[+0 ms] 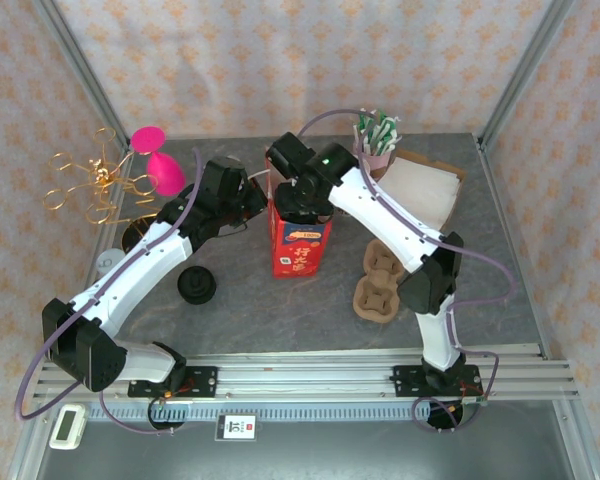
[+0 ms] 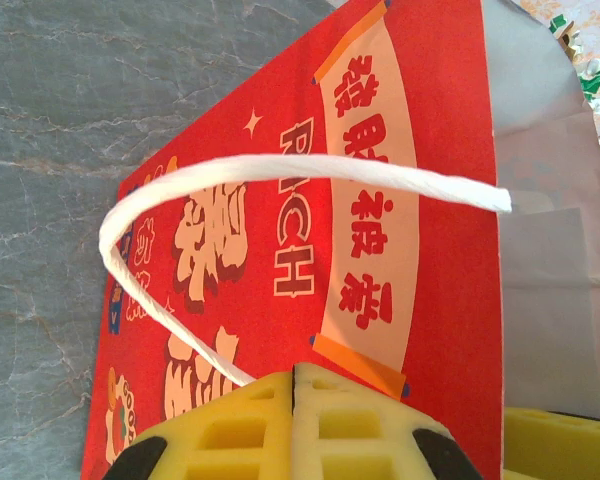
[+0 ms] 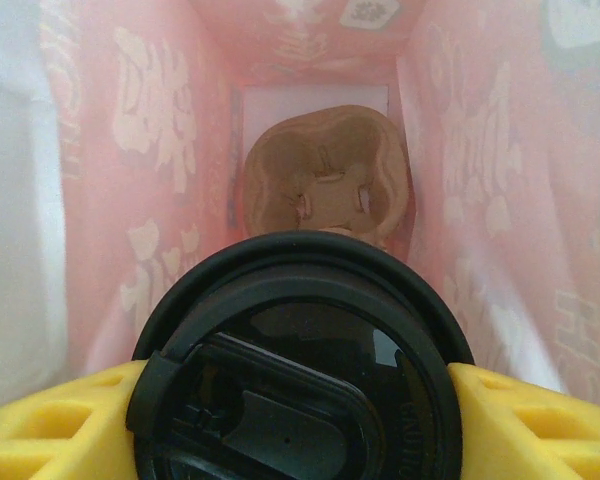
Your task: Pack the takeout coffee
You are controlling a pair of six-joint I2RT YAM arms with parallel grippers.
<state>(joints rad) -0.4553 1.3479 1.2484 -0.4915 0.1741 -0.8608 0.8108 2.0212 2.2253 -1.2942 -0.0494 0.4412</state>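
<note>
**Cup going into the bag: lowering step**

Right jaws are part open and clamped across a coffee cup (image 3: pixel 300 370), with a yellow pad on either side at its black lid. The cup is inside the red paper bag (image 1: pixel 300 245), hanging above a cardboard cup tray (image 3: pixel 325 175) that lies on the bag floor. Cup and tray look apart; I can't tell how much drop is left.

Left jaws are fully shut, pinching the bag's white cord handle (image 2: pixel 310 170). I read that as steadying the bag and keeping its mouth open. The bag stands upright mid-bench (image 1: pixel 280 320).

Step in hand, my read: seating the cup in the tray inside the bag. The next move calls for a straight descent with the cup upright, lined up over one tray well. The tray sits a bit ahead of the cup in the right wrist view, so a small shift is likely. Release only once seated. Left should hold the handle until right is clear, since the bag walls are thin and close to the pads.

One more tray (image 1: pixel 375 300) and a black round piece (image 1: pixel 196 285), likely a lid, lie on the bench near the bag.
</note>
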